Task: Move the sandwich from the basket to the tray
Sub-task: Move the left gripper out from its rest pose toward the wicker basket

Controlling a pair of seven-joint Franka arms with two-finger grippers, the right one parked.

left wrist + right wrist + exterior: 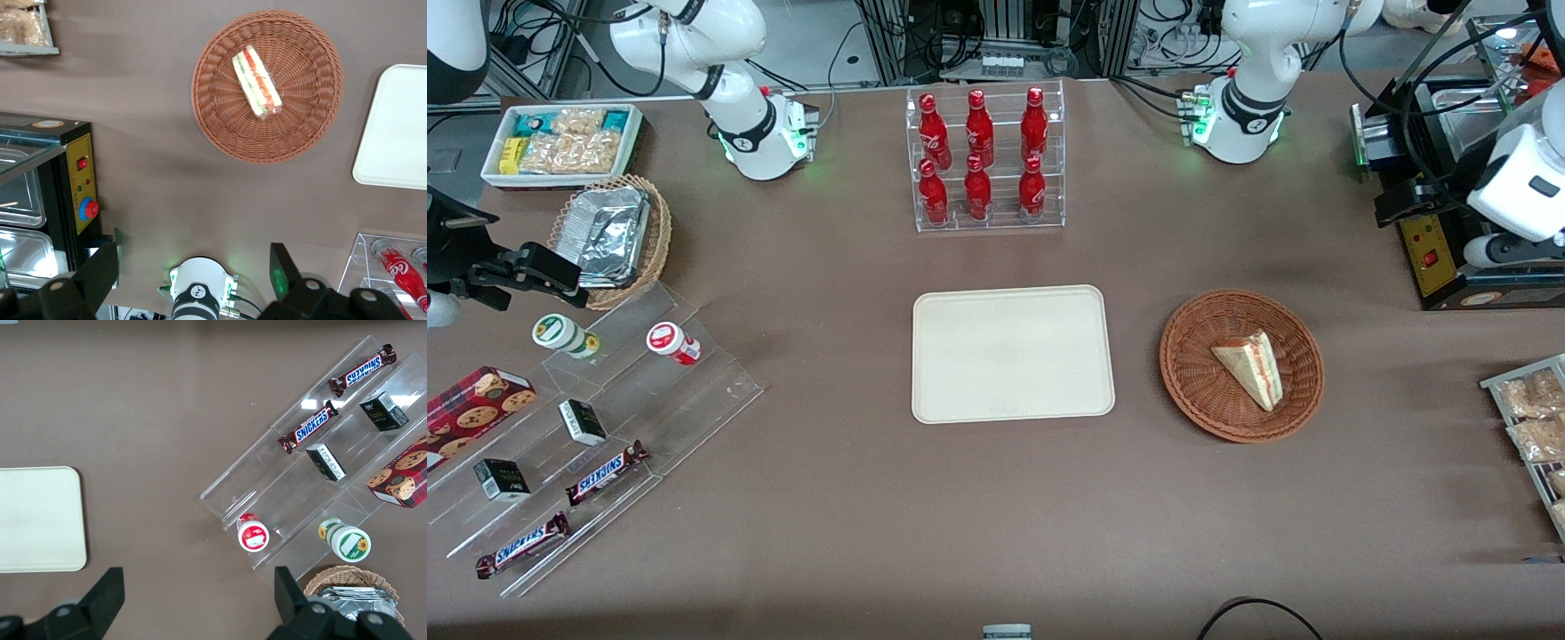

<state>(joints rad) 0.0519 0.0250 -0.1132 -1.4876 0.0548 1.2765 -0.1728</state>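
The sandwich [1249, 364] [257, 83], a pale wedge with red and green filling, lies in the round reddish-brown wicker basket [1183, 356] [213, 113]. Beside the basket, toward the parked arm's end, the cream tray [1012, 353] [393, 133] [37, 520] lies bare. My gripper [1409, 203] [195, 253] hangs high toward the working arm's end of the table, well apart from the basket and farther from the front camera than it. Its fingers are spread wide and hold nothing.
A clear rack of red bottles [984, 160] [393, 267] stands farther from the front camera than the tray. A black appliance with a yellow panel [1432, 258] [80, 180] sits under my gripper. Snack packets [1529, 418] lie at the working arm's end, a stepped acrylic display [587, 427] at the parked arm's.
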